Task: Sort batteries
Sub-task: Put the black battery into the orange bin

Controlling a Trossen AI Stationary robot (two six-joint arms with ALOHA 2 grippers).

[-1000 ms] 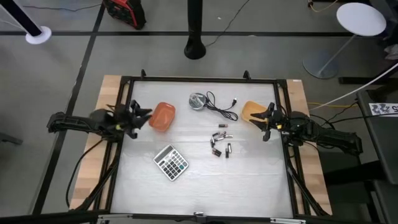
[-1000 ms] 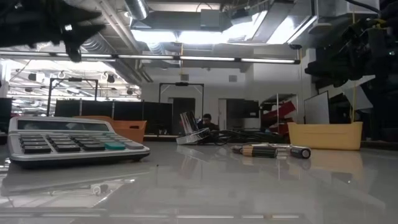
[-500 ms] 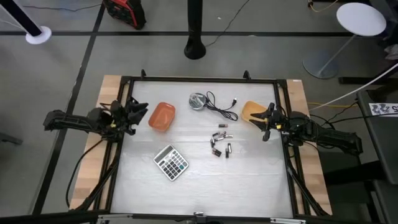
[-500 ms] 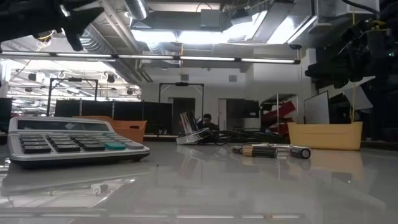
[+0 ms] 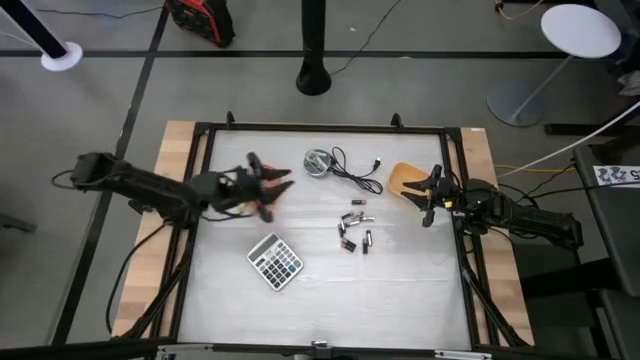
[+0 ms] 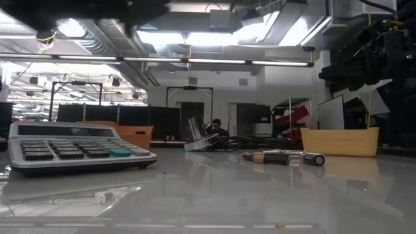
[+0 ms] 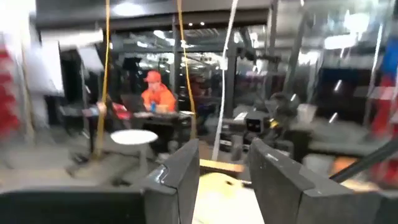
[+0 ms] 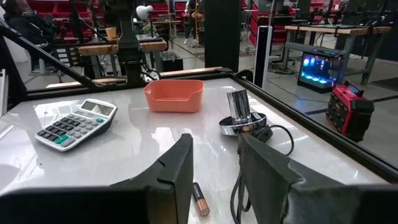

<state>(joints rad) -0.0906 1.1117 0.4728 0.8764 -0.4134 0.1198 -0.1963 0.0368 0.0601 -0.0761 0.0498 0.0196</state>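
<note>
Several small batteries [image 5: 354, 230] lie loose in a cluster at the table's middle, right of centre. They show lying on their sides in the low view [image 6: 283, 157], and one lies just ahead of the right fingers [image 8: 200, 207]. My left gripper [image 5: 278, 192] is open and hovers over the orange tray [image 5: 258, 190], partly hiding it; its wrist view [image 7: 224, 180] is blurred. My right gripper [image 5: 428, 195] is open and waits at the table's right edge beside the yellow tray [image 5: 403, 178], with its fingers [image 8: 214, 180] apart and nothing between them.
A calculator [image 5: 274, 261] lies near the table's near-left part. A round silver disc [image 5: 317, 162] and a black cable with plug [image 5: 357, 174] sit by the far edge. The orange tray [image 8: 174, 94] and yellow tray [image 6: 339, 141] stand on either side of the batteries.
My left arm first drew back slightly toward the table's left edge, then swung out fast toward the right, and its gripper now hangs over the orange tray. The right arm and all the things on the table stayed still.
</note>
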